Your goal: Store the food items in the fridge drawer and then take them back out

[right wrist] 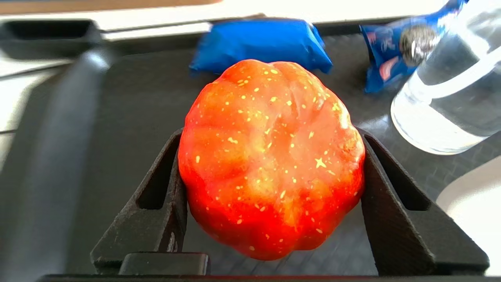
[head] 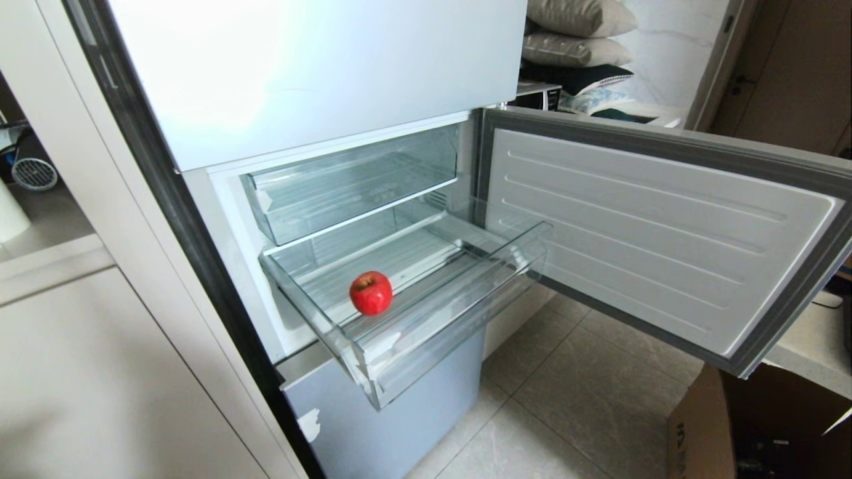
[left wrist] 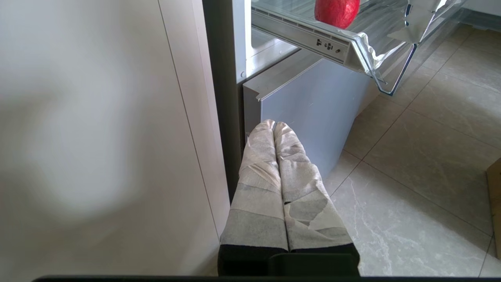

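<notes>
The fridge drawer (head: 452,313) is pulled out of the open fridge, and one red food item (head: 371,293) rests on its ridged floor near the front. The left wrist view shows that same food item (left wrist: 336,11) through the drawer's corner (left wrist: 364,43). A second red-orange, lumpy food item (right wrist: 270,156) sits between the black fingers of my right gripper (right wrist: 272,137), which is shut on it above a dark tray (right wrist: 129,117); this gripper is outside the head view. My left gripper (left wrist: 274,124) hangs shut and empty, low beside the fridge's bottom panel.
The fridge door (head: 639,233) stands open to the right of the drawer. Above the drawer is another clear bin (head: 346,186). A cardboard box (head: 732,432) is on the floor at lower right. On the tray lie a blue packet (right wrist: 260,43), a second packet (right wrist: 395,47) and a clear bottle (right wrist: 450,90).
</notes>
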Controlling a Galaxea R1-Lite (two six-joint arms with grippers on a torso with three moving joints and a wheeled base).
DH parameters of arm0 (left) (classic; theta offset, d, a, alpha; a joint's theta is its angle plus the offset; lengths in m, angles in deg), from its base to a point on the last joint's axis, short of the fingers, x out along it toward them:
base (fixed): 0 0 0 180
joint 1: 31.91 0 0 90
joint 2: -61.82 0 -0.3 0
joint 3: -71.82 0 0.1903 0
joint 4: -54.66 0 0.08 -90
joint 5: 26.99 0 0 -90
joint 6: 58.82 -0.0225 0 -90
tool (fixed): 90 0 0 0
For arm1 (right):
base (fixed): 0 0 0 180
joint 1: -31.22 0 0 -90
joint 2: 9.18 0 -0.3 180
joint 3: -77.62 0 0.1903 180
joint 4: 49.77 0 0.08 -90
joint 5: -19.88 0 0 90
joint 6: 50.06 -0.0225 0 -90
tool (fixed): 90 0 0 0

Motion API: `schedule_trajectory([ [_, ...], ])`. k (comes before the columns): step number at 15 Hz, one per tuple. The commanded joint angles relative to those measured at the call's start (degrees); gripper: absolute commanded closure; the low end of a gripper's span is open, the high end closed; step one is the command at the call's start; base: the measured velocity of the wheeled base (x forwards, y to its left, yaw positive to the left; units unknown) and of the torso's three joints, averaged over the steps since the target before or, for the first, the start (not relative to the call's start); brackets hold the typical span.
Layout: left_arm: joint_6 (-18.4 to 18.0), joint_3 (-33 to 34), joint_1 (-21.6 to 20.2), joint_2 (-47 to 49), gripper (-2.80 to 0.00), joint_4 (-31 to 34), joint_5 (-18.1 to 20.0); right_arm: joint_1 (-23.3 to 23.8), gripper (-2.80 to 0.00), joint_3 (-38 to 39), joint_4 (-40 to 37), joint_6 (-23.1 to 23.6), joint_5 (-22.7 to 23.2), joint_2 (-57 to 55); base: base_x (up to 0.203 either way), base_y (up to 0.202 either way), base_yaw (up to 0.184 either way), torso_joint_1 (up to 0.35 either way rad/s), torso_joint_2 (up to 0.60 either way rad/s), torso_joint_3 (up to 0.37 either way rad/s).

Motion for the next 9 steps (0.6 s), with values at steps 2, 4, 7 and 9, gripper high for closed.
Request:
schedule_trajectory([
  [2,0.0,0.0,0.0,0.1,0.0,0.0,0.0,-0.6,0.0,1.8,0.2,0.4,-0.2,5.2,0.0,0.0,0.0,0.0,0.0,0.0],
  [4,0.0,0.0,0.0,0.1,0.0,0.0,0.0,-0.6,0.0,3.0,0.0,0.3,-0.3,8.1,0.0,0.0,0.0,0.0,0.0,0.0],
  [7,0.0,-0.1,0.0,0.1,0.0,0.0,0.0,-0.7,0.0,7.3,0.0,0.5,0.0,14.3,0.0,0.0,0.0,0.0,0.0,0.0],
  [9,0.0,0.0,0.0,0.1,0.0,0.0,0.0,-2.9,0.0,14.8,0.0,0.7,0.4,19.5,0.0,0.0,0.0,0.0,0.0,0.0],
])
